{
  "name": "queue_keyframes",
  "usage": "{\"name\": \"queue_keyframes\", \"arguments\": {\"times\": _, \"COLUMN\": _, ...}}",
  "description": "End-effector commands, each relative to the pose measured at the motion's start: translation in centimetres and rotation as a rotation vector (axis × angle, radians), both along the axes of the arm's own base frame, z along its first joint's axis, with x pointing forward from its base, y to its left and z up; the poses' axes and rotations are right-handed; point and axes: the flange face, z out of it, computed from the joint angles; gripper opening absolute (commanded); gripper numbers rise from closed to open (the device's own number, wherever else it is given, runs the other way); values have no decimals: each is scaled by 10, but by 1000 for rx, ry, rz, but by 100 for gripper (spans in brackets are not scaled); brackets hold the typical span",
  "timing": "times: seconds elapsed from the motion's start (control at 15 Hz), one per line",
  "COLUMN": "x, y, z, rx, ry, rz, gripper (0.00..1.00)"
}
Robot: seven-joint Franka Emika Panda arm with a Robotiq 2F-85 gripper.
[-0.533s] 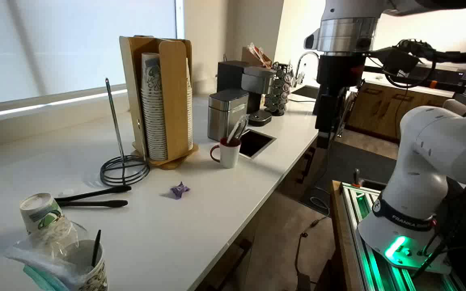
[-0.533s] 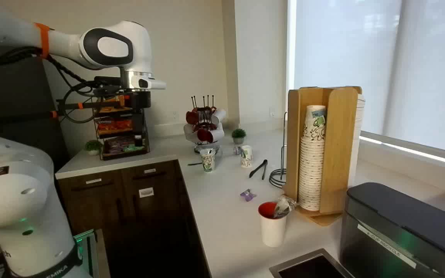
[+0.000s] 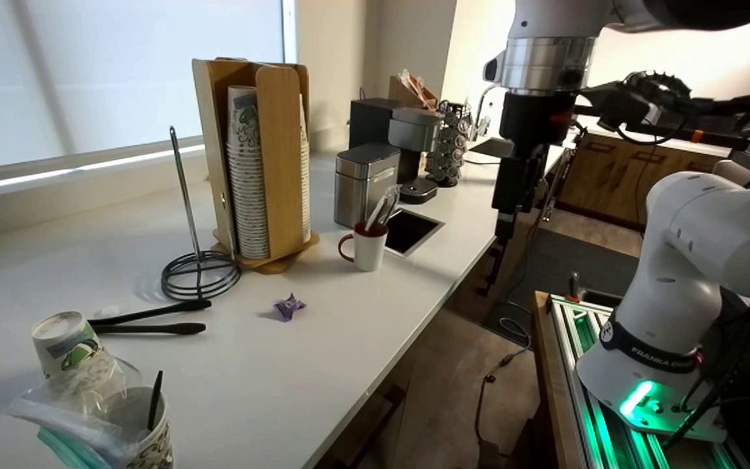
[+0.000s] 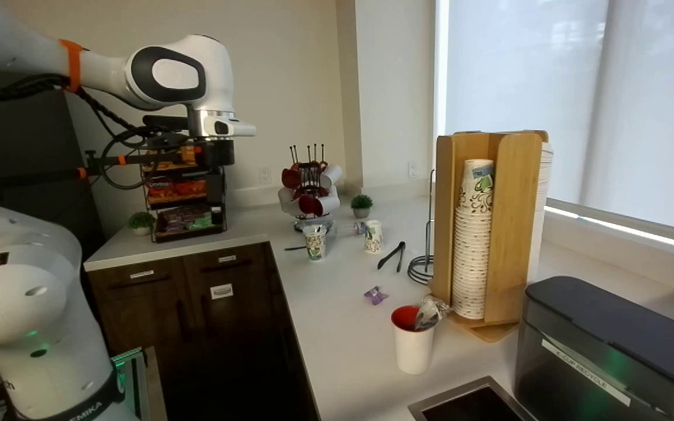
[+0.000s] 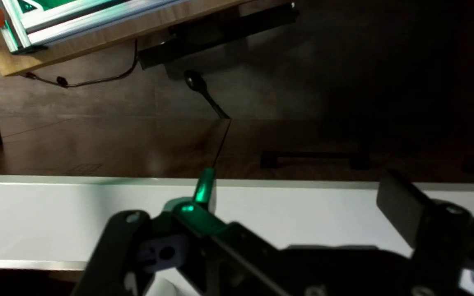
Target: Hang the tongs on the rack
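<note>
White counter (image 3: 271,378) is bearing the tongs (image 3: 166,327) near the rack (image 3: 185,195), presumably for easy hanging; far off, the empty gripper (image 5: 302,195) is hovering, jaws apart.

Your white table (image 3: 264,374) carries black tongs (image 3: 176,328), arms spread, near the upright rack (image 3: 189,207); you also have a purple item (image 3: 290,307), mug (image 3: 370,253), wooden cup holder (image 3: 280,163).
</note>
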Motion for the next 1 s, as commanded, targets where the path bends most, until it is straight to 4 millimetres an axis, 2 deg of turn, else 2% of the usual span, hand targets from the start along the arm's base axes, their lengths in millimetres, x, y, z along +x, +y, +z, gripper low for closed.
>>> {"name": "queue_keyframes", "arguments": {"times": 0.0, "x": 50, "y": -24, "z": -48, "rx": -103, "ry": -16, "rz": -70, "gripper": 100}}
{"name": "queue_keyframes", "arguments": {"times": 0.27, "x": 105, "y": -48, "z": -98, "rx": -179, "ry": -32, "rz": -122, "gripper": 100}}
{"name": "queue_keyframes", "arguments": {"times": 0.47, "x": 144, "y": -58, "z": -132, "rx": -130, "ry": 39, "rz": -76, "gripper": 100}}
{"name": "queue_keyframes", "arguments": {"times": 0.67, "x": 177, "y": -72, "z": -148, "rx": -117, "ry": 126, "rz": 14, "gripper": 100}}
{"name": "queue_keyframes", "arguments": {"times": 0.87, "x": 207, "y": -92, "z": -146, "rx": -339, "ry": 130, "rz": -16, "gripper": 100}}
{"name": "queue_keyframes", "arguments": {"times": 0.93, "x": 187, "y": -91, "z": -147, "rx": -243, "ry": 115, "rz": 5, "gripper": 100}}
